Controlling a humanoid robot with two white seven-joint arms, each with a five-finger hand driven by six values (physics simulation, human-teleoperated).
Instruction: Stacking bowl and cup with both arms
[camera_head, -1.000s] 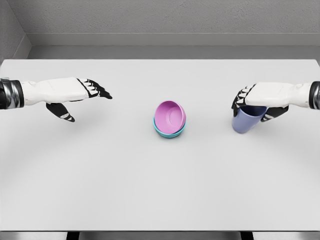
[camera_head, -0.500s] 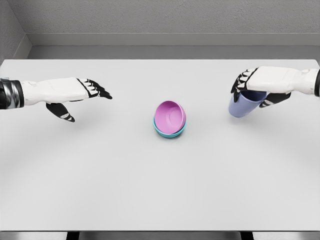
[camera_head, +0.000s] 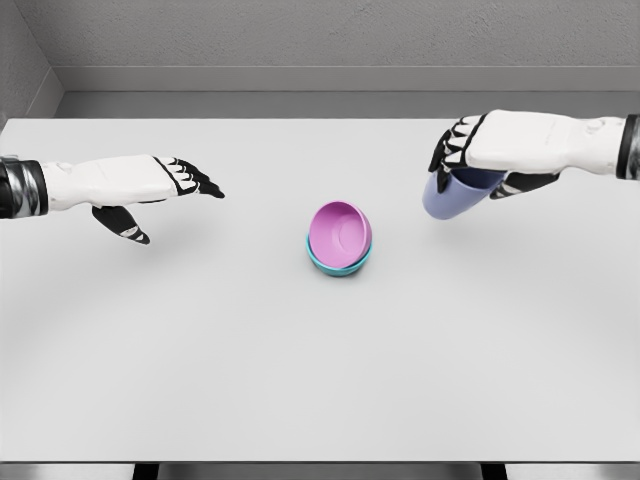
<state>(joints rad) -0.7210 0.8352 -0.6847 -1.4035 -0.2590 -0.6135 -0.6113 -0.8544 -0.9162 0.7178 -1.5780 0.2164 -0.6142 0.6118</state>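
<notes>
A pink bowl (camera_head: 340, 230) sits tilted inside a teal bowl (camera_head: 335, 264) at the middle of the white table (camera_head: 300, 380). To their upper right, my right hand (camera_head: 470, 160) is shut on a blue-violet cup (camera_head: 450, 195), gripping it at the rim and holding it above the table. The cup hangs tilted, its base toward the bowls. My left hand (camera_head: 165, 195) hovers at the left, open, its fingers stretched toward the middle and holding nothing.
A grey wall (camera_head: 320, 40) runs behind the table's far edge. The table's front edge (camera_head: 320, 463) lies near the bottom of the view.
My right hand has lifted the cup and carried it left and up, toward the bowls. The left hand and the bowls have not moved.
</notes>
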